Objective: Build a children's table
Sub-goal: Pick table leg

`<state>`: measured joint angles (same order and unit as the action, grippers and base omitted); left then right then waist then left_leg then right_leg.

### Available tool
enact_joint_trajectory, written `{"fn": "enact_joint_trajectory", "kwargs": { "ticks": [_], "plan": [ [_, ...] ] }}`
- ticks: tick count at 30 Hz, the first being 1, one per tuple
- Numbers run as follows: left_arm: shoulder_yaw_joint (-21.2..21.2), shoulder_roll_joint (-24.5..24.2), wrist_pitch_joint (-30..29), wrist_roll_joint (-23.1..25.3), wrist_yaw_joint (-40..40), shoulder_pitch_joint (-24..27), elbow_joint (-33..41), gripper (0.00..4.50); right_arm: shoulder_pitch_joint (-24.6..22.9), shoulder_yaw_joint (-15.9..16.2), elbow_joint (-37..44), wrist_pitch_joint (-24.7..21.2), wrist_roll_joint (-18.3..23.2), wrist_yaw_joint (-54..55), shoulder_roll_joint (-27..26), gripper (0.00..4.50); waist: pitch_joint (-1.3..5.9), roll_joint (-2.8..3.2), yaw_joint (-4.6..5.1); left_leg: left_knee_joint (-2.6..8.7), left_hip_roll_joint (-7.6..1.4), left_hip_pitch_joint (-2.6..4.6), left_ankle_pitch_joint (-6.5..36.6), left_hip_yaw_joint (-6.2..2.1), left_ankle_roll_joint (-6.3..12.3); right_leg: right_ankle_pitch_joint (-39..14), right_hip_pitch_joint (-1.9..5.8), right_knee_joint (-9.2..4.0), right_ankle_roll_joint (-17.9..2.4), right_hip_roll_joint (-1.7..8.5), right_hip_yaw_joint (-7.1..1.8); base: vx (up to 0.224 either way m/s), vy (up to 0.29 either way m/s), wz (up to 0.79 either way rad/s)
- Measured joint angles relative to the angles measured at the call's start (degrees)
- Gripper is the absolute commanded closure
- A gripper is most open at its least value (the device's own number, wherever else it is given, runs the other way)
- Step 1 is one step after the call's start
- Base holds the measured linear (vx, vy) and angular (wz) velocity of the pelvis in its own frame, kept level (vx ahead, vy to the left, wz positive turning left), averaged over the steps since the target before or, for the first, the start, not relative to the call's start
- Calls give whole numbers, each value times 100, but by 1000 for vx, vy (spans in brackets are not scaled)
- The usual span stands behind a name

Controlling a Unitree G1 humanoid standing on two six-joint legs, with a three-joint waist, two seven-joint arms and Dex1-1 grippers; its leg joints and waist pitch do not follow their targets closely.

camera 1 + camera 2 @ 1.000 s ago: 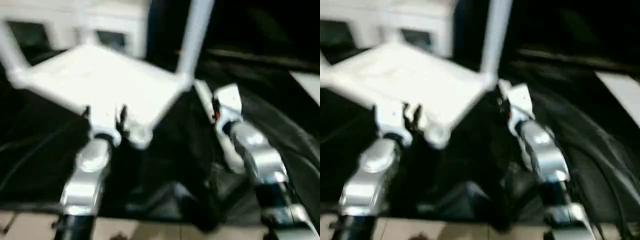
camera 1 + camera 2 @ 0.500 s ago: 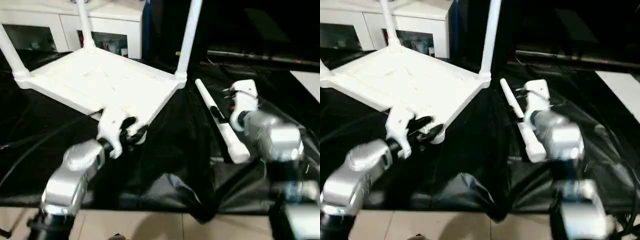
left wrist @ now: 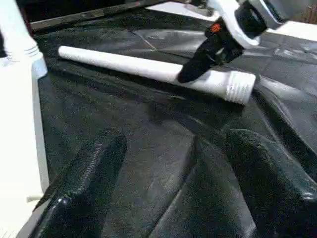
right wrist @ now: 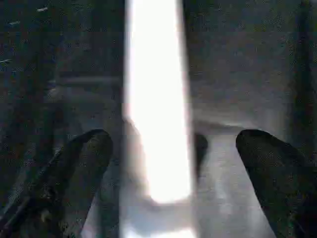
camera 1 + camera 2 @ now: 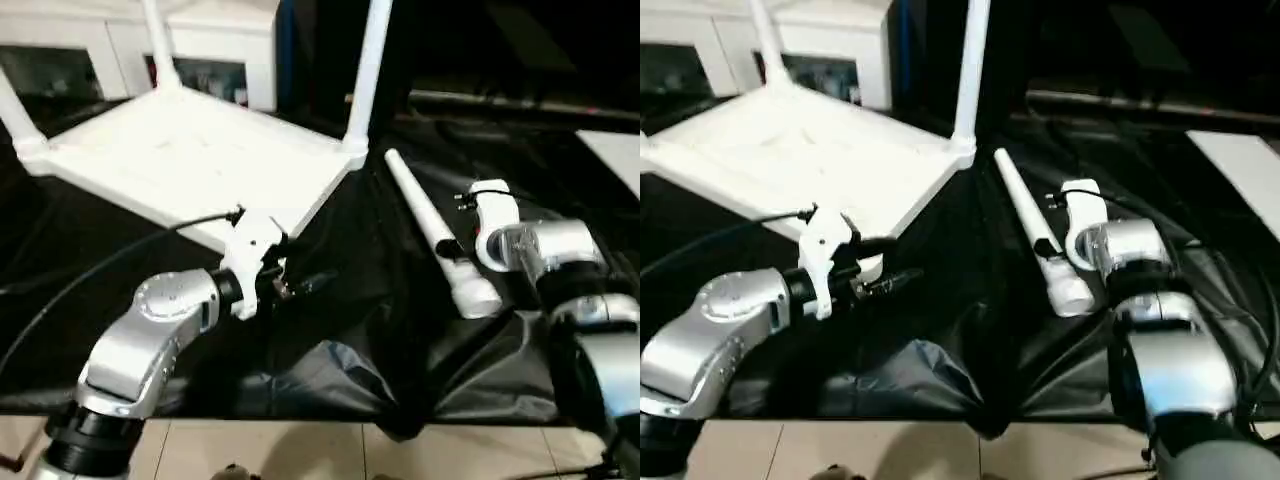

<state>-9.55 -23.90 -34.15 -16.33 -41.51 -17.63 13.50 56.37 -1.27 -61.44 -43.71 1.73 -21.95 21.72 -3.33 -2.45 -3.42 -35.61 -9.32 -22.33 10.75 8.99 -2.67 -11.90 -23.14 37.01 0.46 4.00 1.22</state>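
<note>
The white tabletop (image 5: pixel 190 160) lies upside down on the black cloth. Three white legs stand in its corner sockets, the nearest at the right corner (image 5: pixel 368 70). A fourth leg (image 5: pixel 430 235) lies loose on the cloth to the right, its threaded end (image 3: pixel 237 87) toward me. My right gripper (image 4: pixel 173 173) is open just above this leg (image 4: pixel 156 114), one finger on each side. My left gripper (image 3: pixel 173 188) is open and holds nothing. It hangs beside the tabletop's front corner (image 5: pixel 868 265) and points across the cloth at the loose leg.
A white cabinet with glass doors (image 5: pixel 210 60) stands behind the tabletop. A black cable (image 5: pixel 100 265) runs from my left wrist over the cloth. The cloth bunches into folds (image 5: pixel 340 370) at the table's front edge, with tiled floor (image 5: pixel 300 450) below. A white panel (image 5: pixel 615 155) sits far right.
My left gripper has left the tabletop's front rim and swung right, past the corner. My right gripper has come down over the loose leg. The head camera also shifted.
</note>
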Motion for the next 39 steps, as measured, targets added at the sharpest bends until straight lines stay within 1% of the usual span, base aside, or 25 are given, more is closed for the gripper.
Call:
{"fn": "enact_joint_trajectory", "kwargs": {
  "ticks": [2, 4, 6, 8, 11, 12, 13, 15, 18, 19, 20, 22, 23, 24, 26, 28, 30, 34, 37, 38, 39],
  "plan": [
    [-8, -36, -186, -185, -120, 20, 183, 83, 130, -58, -284, -64, 84, -359, 15, 0, -1, -7, -8, -1, -16, 2, -1, 22, 1, -1, 0, 1, -1, 0, 0, 0, 0, 0],
    [-36, -35, -304, -291, -185, 23, 292, 83, 179, -60, -403, -101, 111, -608, 32, 0, -2, -10, -11, -1, -45, 8, -7, 68, 1, 1, 2, 2, -4, 1, 0, 0, 0, 0],
    [-41, -35, -364, -373, -204, 25, 328, 82, 185, -51, -486, -113, 97, -785, 33, 28, -3, -13, -20, -2, -59, 13, -14, 89, 0, 3, 4, 4, -5, 2, 0, 0, 0, 0],
    [-42, -35, -460, -422, -204, 25, 338, 82, 209, -21, -673, -106, 68, -877, 36, 39, -3, -15, -23, -2, -60, 13, -20, 92, -6, 5, 4, 5, -8, 5, 0, 0, 0, 0],
    [-42, -35, -521, -431, -207, 24, 370, 82, 211, 64, -832, -92, -14, -914, 61, 73, -4, -18, -23, -2, -60, 13, -21, 94, -7, 6, 4, 5, -10, 6, 0, 0, 0, 0],
    [-46, -41, -558, -436, -219, 24, 375, 56, 211, 86, -886, -83, -34, -938, 81, 81, -4, -20, -21, -2, -60, 12, -21, 94, -7, 6, 4, 5, -10, 6, 0, 0, 0, 0],
    [-49, -48, -577, -439, -236, 24, 378, 50, 212, 108, -914, -77, -41, -951, 99, 85, -5, -22, -21, -2, -60, 12, -21, 95, -7, 6, 3, 5, -10, 6, 0, 0, 0, 0],
    [-55, -85, -635, -482, -271, 24, 409, 44, 226, 113, -965, -69, -59, -986, 124, 106, -8, -28, -21, -1, -62, 11, -21, 94, -7, 6, 2, 5, -10, 5, 1, 0, 0, 0],
    [-75, -135, -738, -552, -272, 24, 526, 5, 256, 105, -1073, -56, -90, -987, 135, 136, -8, -29, -17, -1, -62, 10, -21, 95, -6, 6, 1, 4, -10, 5, 1, 0, 0, 0],
    [-87, -141, -761, -570, -273, 23, 546, 1, 256, 105, -1096, -56, -93, -988, 134, 136, -8, -28, -15, -1, -62, 10, -20, 96, -6, 6, 1, 4, -10, 6, 1, 0, 0, 0],
    [-97, -140, -782, -595, -273, 23, 546, 0, 256, 103, -1119, -54, -105, -987, 134, 160, -8, -28, -14, -1, -62, 10, -21, 96, -7, 6, 0, 4, -10, 6, 1, 0, 0, 0],
    [-98, -130, -784, -591, -269, 15, 541, 0, 256, 75, -1126, -47, -105, -983, 135, 166, -9, -32, -13, -1, -63, 10, -21, 96, -7, 6, 0, 5, -10, 6, 1, 0, 0, 0],
    [-98, -119, -784, -584, -264, -6, 534, 0, 255, 41, -1126, -46, -91, -966, 137, 180, -9, -33, -14, -1, -63, 10, -21, 97, -7, 6, 0, 5, -10, 5, 1, 0, 0, 0],
    [-98, -106, -784, -580, -251, -31, 526, 0, 255, -12, -1127, -46, -70, -930, 141, 180, -10, -35, -15, -1, -63, 10, -21, 97, -7, 6, 0, 5, -10, 6, 1, 0, 0, 0],
    [-97, -80, -784, -579, -204, -84, 523, 0, 254, -114, -1126, -46, 13, -867, 169, 203, -12, -39, -16, -1, -63, 10, -21, 97, -7, 6, 0, 5, -10, 6, 1, 0, 0, 0],
    [-96, -75, -788, -580, -183, -108, 523, 0, 250, -232, -1127, -46, 96, -814, 209, 212, -11, -42, -19, -1, -63, 9, -21, 97, -7, 6, 0, 4, -10, 6, 1, 0, 0, 0],
    [-94, -77, -795, -580, -147, -108, 513, 0, 224, -388, -1127, -46, 182, -729, 274, 243, -12, -40, -35, -1, -63, 8, -21, 97, -7, 6, 0, 3, -10, 6, 1, 0, 0, 0],
    [-92, -55, -798, -578, -103, -121, 353, 0, 133, -654, -1116, -49, 367, -658, 420, 255, -13, -33, -39, -1, -63, 9, -21, 98, -7, 6, 0, 4, -10, 5, 1, 0, 0, 0],
    [-84, 81, -791, -575, -19, -213, 202, 0, -176, -913, -893, 102, 568, -699, 516, 259, -13, -32, -54, -1, -63, 8, -21, 98, -7, 6, 1, 3, -10, 6, 1, 0, 0, 0],
    [-32, 209, -776, -576, 58, -317, 89, 0, -360, -1078, -697, 239, 717, -742, 542, 259, -14, -30, -77, -3, -63, 8, -21, 101, -7, 7, 1, 3, -10, 6, 0, 0, 0, 0],
    [2, 286, -768, -594, 107, -373, 47, 0, -459, -1166, -535, 299, 800, -790, 540, 260, -13, -28, -80, -2, -63, 9, -22, 102, -7, 8, 1, 3, -10, 7, -1, 0, 0, 0]
  ]
}}
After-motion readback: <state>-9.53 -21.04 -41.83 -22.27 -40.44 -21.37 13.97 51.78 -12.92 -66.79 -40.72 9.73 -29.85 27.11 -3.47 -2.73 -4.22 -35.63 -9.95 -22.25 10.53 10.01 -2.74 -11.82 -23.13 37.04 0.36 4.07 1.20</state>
